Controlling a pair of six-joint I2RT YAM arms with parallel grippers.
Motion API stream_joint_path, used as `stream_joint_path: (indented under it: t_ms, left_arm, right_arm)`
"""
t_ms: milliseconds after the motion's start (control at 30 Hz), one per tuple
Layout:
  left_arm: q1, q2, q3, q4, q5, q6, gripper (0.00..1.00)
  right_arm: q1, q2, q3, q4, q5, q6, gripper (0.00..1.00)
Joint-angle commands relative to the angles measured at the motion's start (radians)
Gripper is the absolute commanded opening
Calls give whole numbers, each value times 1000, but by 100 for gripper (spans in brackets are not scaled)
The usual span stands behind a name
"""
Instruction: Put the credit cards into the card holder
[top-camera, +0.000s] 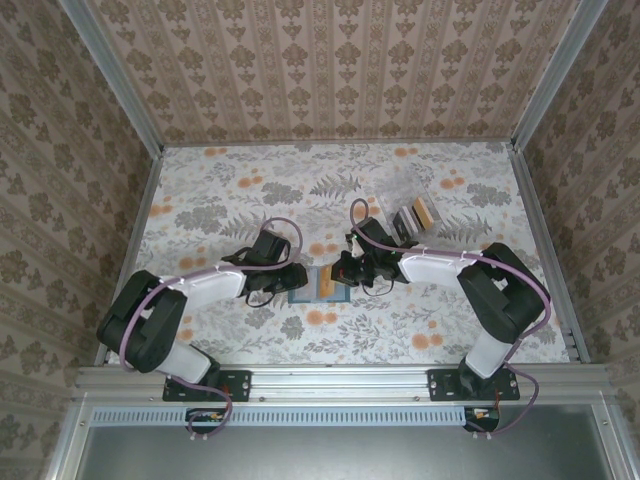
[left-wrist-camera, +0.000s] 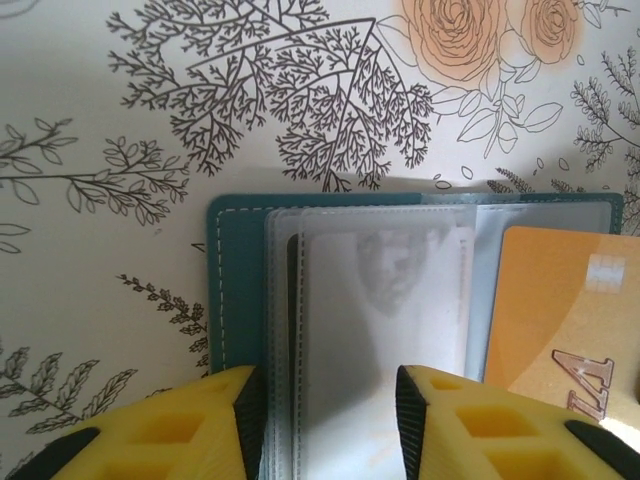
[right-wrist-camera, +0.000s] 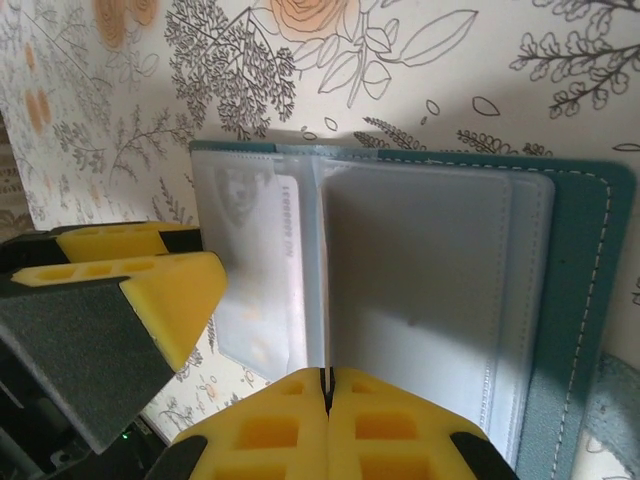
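Note:
The teal card holder (top-camera: 302, 286) lies open at the table's middle, its clear pockets facing up (left-wrist-camera: 235, 280) (right-wrist-camera: 580, 300). A white credit card (left-wrist-camera: 390, 300) (right-wrist-camera: 255, 250) sits in the left pocket. My left gripper (left-wrist-camera: 325, 420) (top-camera: 293, 277) hangs just over that card, jaws apart, its fingers (right-wrist-camera: 150, 285) straddling the card without closing on it. A tan-yellow credit card (left-wrist-camera: 560, 320) stands tilted over the holder's right half. My right gripper (right-wrist-camera: 327, 385) (top-camera: 346, 272) is shut on the tan-yellow card's near edge, which shows edge-on between the pads.
More cards (top-camera: 418, 213) stand stacked at the back right, in a straight-edged clear plastic holder (top-camera: 400, 185). Patterned walls enclose the floral table (top-camera: 200, 200) on three sides. Both arms crowd the centre.

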Motion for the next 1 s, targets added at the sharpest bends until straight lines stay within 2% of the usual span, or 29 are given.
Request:
stream_joint_path:
  t_ms: [0, 200, 400, 967]
  left_arm:
    - [-7, -37, 3, -36, -31, 28, 45]
    - [-7, -71, -8, -48, -66, 21, 50]
    - [-5, -31, 1, -59, -64, 14, 51]
    - [-8, 52, -14, -13, -22, 4, 33]
  right_arm:
    - [-5, -34, -13, 39, -34, 30, 0]
    - [-3, -15, -4, 49, -47, 34, 0]
    - [-1, 5, -2, 74, -57, 44, 0]
    - [3, 105, -30, 128, -86, 62, 0]
